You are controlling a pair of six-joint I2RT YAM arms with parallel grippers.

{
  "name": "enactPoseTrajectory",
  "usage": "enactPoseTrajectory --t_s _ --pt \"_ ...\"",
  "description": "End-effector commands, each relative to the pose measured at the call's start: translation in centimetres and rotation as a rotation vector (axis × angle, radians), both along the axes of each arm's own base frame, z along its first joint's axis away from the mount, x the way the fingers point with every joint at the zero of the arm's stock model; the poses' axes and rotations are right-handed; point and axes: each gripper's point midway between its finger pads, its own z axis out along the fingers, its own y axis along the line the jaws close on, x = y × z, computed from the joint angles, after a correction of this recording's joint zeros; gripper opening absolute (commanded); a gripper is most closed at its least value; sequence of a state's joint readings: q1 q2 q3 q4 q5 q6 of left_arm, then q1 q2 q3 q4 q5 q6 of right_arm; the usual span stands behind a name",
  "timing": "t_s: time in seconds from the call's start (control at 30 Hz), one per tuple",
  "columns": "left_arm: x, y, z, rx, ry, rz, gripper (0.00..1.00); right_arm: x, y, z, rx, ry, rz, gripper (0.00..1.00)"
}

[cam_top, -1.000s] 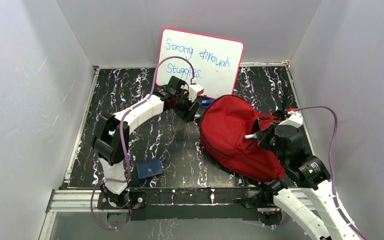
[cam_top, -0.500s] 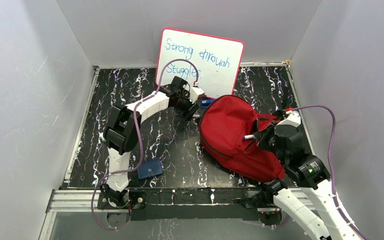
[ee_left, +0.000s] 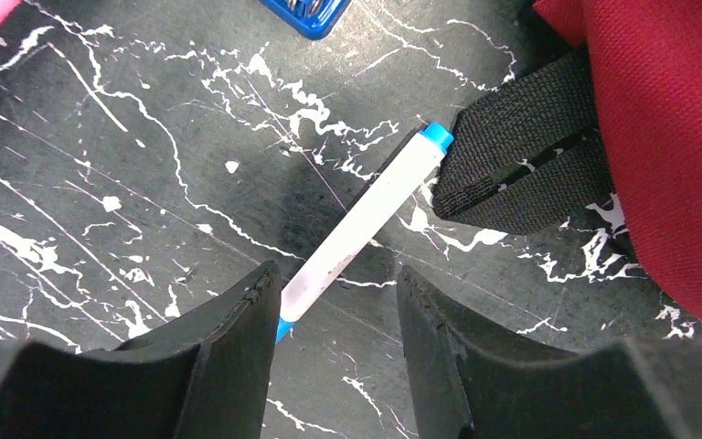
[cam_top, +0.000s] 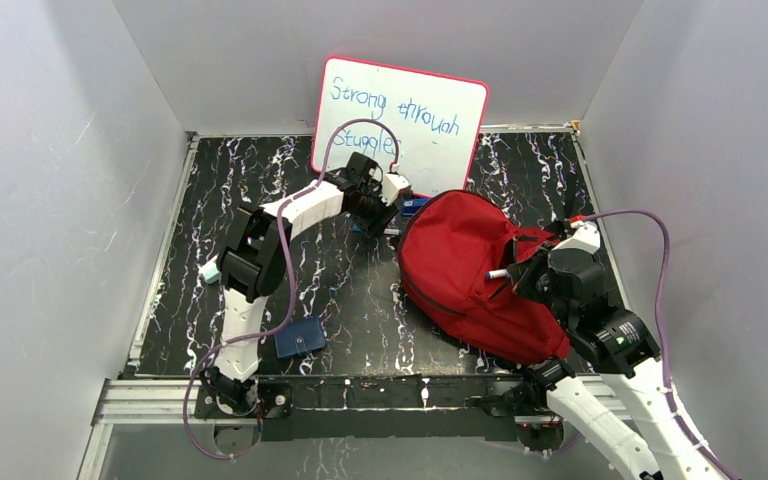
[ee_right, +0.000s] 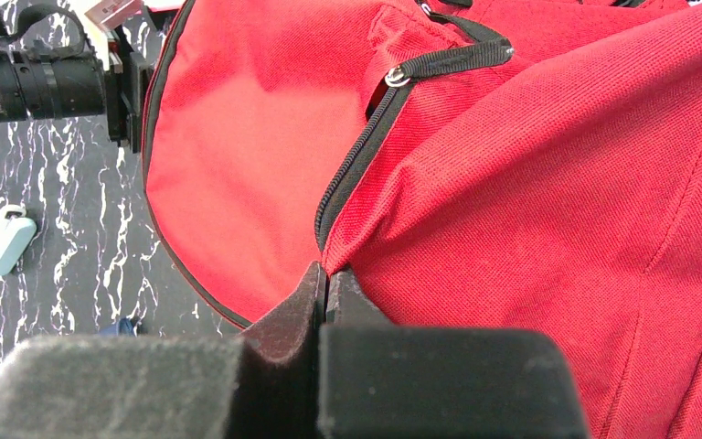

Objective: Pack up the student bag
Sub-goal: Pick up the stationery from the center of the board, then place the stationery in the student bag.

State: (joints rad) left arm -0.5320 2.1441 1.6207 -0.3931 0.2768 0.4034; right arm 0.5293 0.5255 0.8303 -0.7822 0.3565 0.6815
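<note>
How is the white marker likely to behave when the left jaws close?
The marker looks round and smooth, so it may roll or slip. Only its near end lies between the left jaws, so it could pivot. Rigid and slim, probably light.

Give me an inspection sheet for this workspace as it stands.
Surface: black white-veined table.
Job's things: student bag lying at right; white blue-capped marker on the table beside its black strap.
Clutter: navy pouch, blue box, small pale item.
Grippers: left gripper open, astride the marker's end; right gripper shut on the bag's zipper edge.
Cables: purple cable along each arm.
Surroundings: lettered whiteboard against back wall.
</note>
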Motion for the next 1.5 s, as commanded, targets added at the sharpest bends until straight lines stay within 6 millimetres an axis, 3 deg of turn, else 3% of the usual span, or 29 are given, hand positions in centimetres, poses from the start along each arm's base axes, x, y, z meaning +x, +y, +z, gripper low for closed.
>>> enactPoseTrajectory --t_s 0.0,0.17,0.3,0.6,0.8,0.93,1.07,1.17,1.33,1.47 --pt "0.5 0.1 0.0 0.006 -0.001 0.011 0.47 0.7 0.7 2.3 0.06 -0.069 0.006 0.0" --pt "0.6 0.7 -1.0 0.04 0.007 0.033 0.45 0.7 0.7 2.3 0.058 -0.069 0.004 0.0" --pt "0.3 1.3 -1.4 0.064 0.016 0.052 0.33 0.7 0.8 2.2 0.059 -0.066 0.008 0.0" --pt "-1.8 2.7 -0.3 0.073 0.047 0.127 0.21 0.8 1.0 1.9 0.064 -0.063 0.012 0.0" --pt "-3.3 2.9 2.1 0.028 0.082 0.197 0.13 1.0 1.3 1.7 0.067 -0.056 0.02 0.0" --pt "-3.1 4.2 4.2 0.042 0.034 0.287 0.04 1.0 1.3 1.7 0.069 -0.055 0.019 0.0" --pt "-3.0 5.6 8.0 0.032 -0.029 0.405 0.01 1.0 1.3 1.7 0.069 -0.056 0.015 0.0" --pt "-4.5 3.7 12.4 -0.132 -0.008 0.393 0.0 1.2 1.0 2.1 0.071 -0.071 0.0 0.0" --pt "-8.3 -1.9 20.0 -0.496 0.063 0.284 0.0 1.4 0.5 2.9 0.076 -0.105 -0.03 0.0" --pt "-12.3 -7.2 21.4 -0.555 0.154 0.161 0.0 1.6 0.4 3.4 0.082 -0.12 -0.043 0.0"
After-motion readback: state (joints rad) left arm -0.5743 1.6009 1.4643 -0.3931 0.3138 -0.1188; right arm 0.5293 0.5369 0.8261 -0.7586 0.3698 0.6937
